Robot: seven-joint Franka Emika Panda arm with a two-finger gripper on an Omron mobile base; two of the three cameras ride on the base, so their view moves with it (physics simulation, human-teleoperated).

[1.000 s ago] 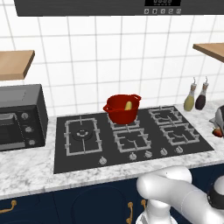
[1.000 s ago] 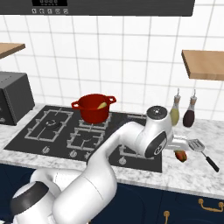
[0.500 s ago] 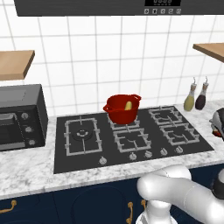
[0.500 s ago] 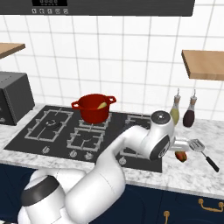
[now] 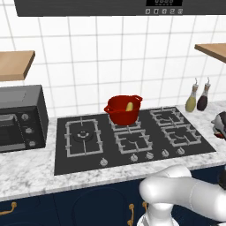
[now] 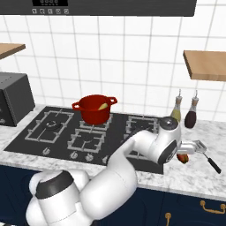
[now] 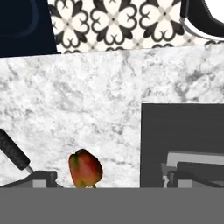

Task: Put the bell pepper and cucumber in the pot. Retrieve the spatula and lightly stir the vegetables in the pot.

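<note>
While the gripper was held low over the marble counter, its wide-apart fingers empty, the bell pepper was seen between them beside the spatula.

No text can be read anywhere. The black range hood's small display panel shows pale digits, too blurred to make out.

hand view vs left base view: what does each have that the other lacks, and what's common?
Hand view: patterned floor tiles past the counter edge.
Left base view: the red pot on a rear burner with something yellowish inside, a black oven, two bottles.
Both: marble counter, black cooktop, bell pepper.
</note>
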